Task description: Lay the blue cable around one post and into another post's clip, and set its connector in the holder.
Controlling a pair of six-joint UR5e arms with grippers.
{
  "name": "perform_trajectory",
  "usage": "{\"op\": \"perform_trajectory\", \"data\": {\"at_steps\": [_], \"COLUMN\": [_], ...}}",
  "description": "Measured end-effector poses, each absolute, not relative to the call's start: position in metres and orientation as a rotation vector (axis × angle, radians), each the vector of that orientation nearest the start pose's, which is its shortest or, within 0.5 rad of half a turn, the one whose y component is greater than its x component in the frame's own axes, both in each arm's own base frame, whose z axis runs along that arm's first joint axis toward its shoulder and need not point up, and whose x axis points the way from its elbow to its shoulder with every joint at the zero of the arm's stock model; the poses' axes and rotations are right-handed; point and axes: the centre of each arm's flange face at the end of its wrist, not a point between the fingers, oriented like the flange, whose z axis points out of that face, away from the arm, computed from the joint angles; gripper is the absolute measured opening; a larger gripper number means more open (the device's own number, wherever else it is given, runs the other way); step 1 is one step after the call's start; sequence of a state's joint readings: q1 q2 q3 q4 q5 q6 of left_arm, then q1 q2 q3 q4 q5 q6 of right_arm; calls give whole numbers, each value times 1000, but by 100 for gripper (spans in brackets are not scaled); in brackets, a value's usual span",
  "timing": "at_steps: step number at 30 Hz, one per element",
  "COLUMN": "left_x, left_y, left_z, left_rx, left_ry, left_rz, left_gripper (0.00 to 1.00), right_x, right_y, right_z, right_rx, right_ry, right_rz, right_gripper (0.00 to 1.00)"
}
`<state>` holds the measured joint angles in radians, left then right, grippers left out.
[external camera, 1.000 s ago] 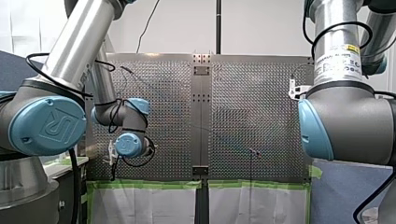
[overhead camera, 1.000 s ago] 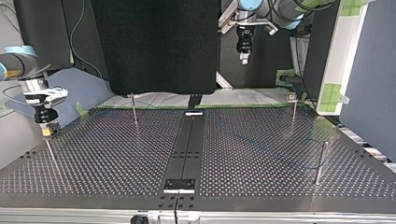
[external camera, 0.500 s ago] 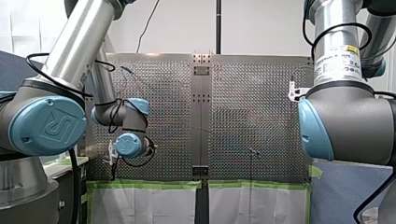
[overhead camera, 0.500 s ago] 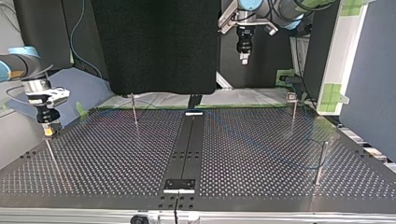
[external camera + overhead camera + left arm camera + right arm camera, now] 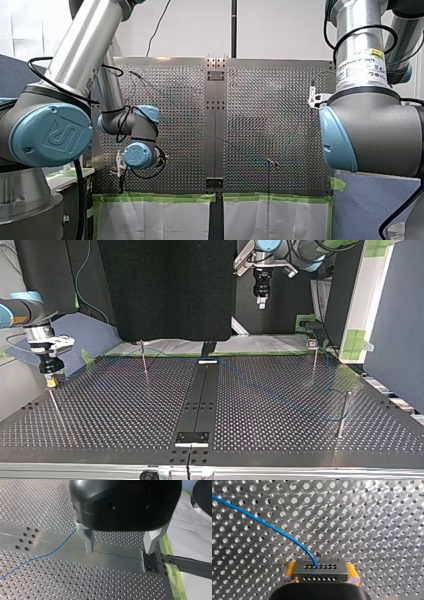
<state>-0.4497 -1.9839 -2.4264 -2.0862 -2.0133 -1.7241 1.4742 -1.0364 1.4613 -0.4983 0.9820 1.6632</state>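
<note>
In the right wrist view my right gripper (image 5: pixel 320 576) is shut on a black connector (image 5: pixel 320 570), one yellow pad (image 5: pixel 290 570) on each side. The blue cable (image 5: pixel 269 527) leaves the connector's top and curves away over the perforated plate. In the top view my right gripper (image 5: pixel 51 380) hangs at the left, with the connector just above a thin post (image 5: pixel 56 407). My left gripper (image 5: pixel 261 301) hangs high at the back. Its metal fingers (image 5: pixel 88 541) stand wide open with nothing between them, and the cable (image 5: pixel 45 555) lies on the plate beside them.
Three more posts stand on the plate: one at the back left (image 5: pixel 144 359), one at the back right (image 5: pixel 314 360) and one at the near right (image 5: pixel 343 415). A dark rail (image 5: pixel 200 395) runs down the middle. Green tape (image 5: pixel 165 355) lines the far edge.
My right gripper with the connector has shifted slightly toward the top view's right, over the thin post. My left arm has not moved.
</note>
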Motion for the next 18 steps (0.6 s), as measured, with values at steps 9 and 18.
{"op": "perform_trajectory", "data": {"at_steps": [9,18], "left_x": [280,279], "left_y": [-236,-236], "left_z": [61,61], "left_rx": [-51,-50], "left_ry": [1764,1764], "left_rz": [-47,-49], "left_gripper": [98,98], "right_x": [123,122], "right_y": [-681,-684], "right_z": [276,276], "right_rx": [1469,1447], "right_ry": [-951,-957], "right_rz": [1668,1692], "right_gripper": [0,0]}}
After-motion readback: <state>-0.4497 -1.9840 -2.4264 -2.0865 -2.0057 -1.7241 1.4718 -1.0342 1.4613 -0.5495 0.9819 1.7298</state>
